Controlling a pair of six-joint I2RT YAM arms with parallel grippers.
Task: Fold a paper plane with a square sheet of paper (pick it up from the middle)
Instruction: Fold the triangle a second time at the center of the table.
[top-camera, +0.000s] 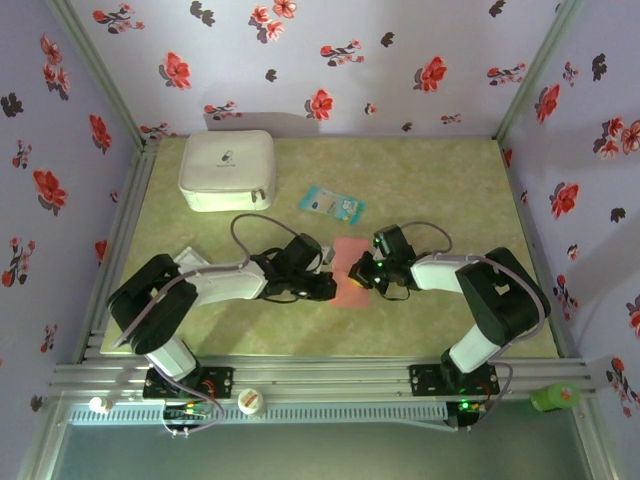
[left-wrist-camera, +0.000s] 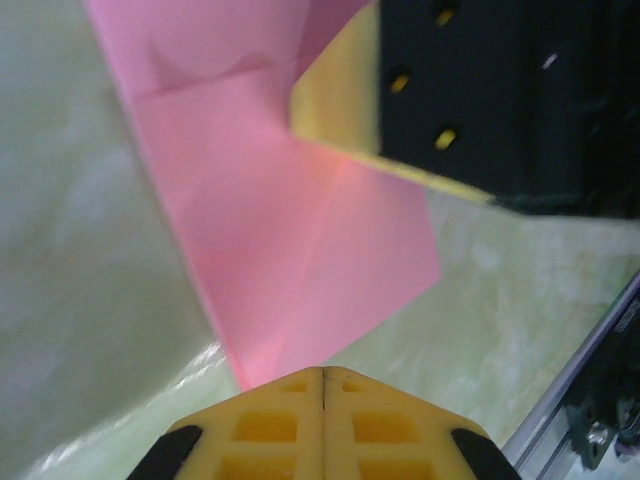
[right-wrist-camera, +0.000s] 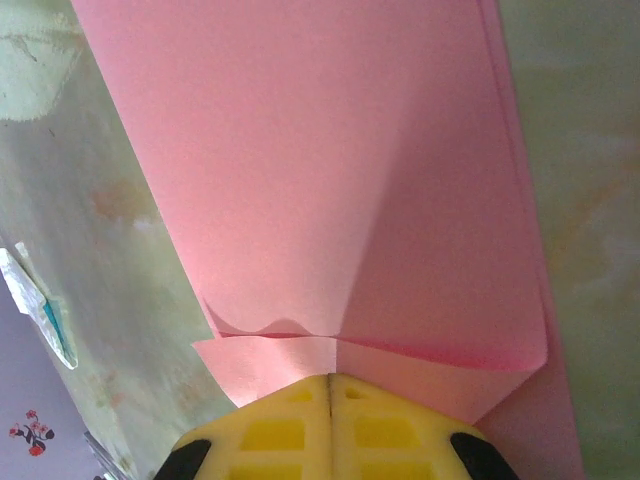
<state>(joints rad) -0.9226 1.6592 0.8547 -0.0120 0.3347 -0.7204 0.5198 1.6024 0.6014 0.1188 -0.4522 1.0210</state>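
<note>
Paper, pink and part-folded, at the middle of the tabletop, between the two grippers. Right gripper: yellow fingers together, clamped on the paper's folded edge, with the layers creased just ahead of the tips. Left gripper: fingers together at a pointed corner of the paper; whether that corner is pinched cannot be told. Case, white, at the far left corner, closed; contents hidden. Packet, light blue, flat on the tabletop between case and paper, apart from both.
</note>
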